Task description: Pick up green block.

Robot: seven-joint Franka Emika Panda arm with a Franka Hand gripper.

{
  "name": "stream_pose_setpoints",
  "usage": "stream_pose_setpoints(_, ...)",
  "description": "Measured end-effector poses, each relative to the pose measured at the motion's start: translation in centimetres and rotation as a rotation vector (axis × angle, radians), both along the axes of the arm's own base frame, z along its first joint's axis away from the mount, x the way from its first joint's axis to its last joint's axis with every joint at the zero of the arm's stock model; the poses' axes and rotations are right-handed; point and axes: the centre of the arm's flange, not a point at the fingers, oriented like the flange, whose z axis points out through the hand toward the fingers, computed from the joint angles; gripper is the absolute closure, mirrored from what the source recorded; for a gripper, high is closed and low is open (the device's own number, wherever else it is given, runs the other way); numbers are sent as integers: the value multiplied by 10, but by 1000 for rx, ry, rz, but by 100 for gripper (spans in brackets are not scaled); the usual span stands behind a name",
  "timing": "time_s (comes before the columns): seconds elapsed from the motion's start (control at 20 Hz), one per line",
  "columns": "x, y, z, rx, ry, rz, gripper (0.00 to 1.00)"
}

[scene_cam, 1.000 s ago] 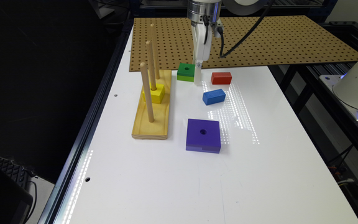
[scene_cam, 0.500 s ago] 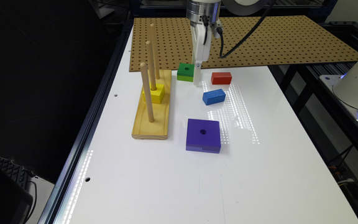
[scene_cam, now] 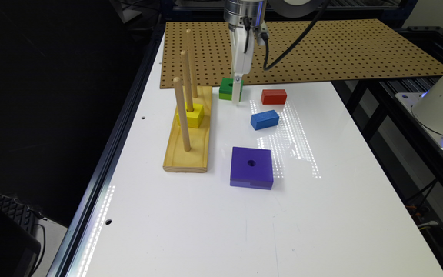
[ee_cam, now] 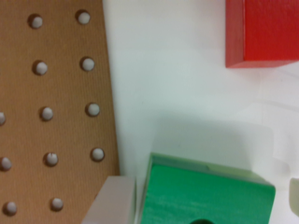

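Wrist view: the green block (ee_cam: 205, 196) sits between two pale fingers (ee_cam: 112, 203), one at each side of it. The finger by the pegboard (ee_cam: 51, 107) edge looks just beside the block's face; whether it touches I can't tell. The other is only a sliver at the frame edge with a small gap to the block. So the jaws are spread, straddling the block, not clamped yet.

Exterior view: the gripper (scene_cam: 237, 92) is down at bench (scene_cam: 321, 215) level near the far edge of the white surface, right where the pegboard ends. The green block is there too, between the peg stand (scene_cam: 189, 150) and the red block (scene_cam: 273, 96).

Risks, as I judge them:
- Off-centre straddle: the near finger meets the block first on closing, so it could slide or twist before the 2nd finger arrives, giving a skewed grip.
- The pegboard lip is close to one finger; it may catch and stall the close.
- If the fingers aren't low enough, the pinch lands on the top band only, w/ a chance of slip on lift.
- The red block is apart, so prob. no clash there. The blue block (scene_cam: 264, 119) and purple block (scene_cam: 252, 166) are well apart.
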Motion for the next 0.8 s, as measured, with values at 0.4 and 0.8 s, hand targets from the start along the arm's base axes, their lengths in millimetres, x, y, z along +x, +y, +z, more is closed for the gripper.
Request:
stream_pose_setpoints(0.4,1,0,1,-1,-2,0,0)
stream_pose_setpoints(0.8,14,-3,-1,0,-14,-1,100)
